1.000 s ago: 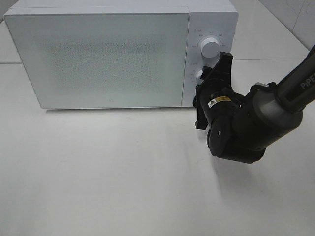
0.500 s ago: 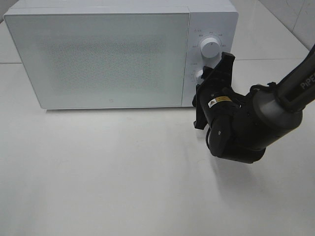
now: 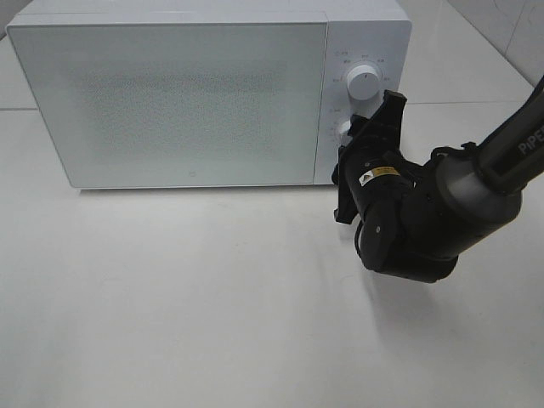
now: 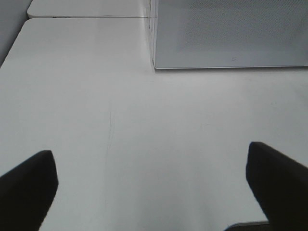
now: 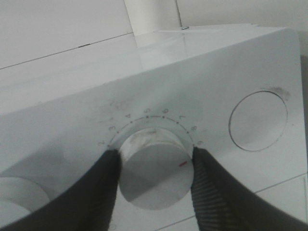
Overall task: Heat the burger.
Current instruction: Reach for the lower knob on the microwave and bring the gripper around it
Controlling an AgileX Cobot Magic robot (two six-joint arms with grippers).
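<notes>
The burger is hidden; no view shows it. The white microwave stands at the back of the table with its frosted door shut. My right gripper reaches onto the control panel. In the right wrist view its two black fingers press both sides of the lower round dial, so the right gripper is shut on that dial. A small red mark shows on the dial's face. My left gripper hangs open over the bare tabletop, with nothing between its fingers.
A second white dial sits above the gripped one on the panel. A round button outline lies beside the dial. The microwave's front corner shows in the left wrist view. The white table spreads in front.
</notes>
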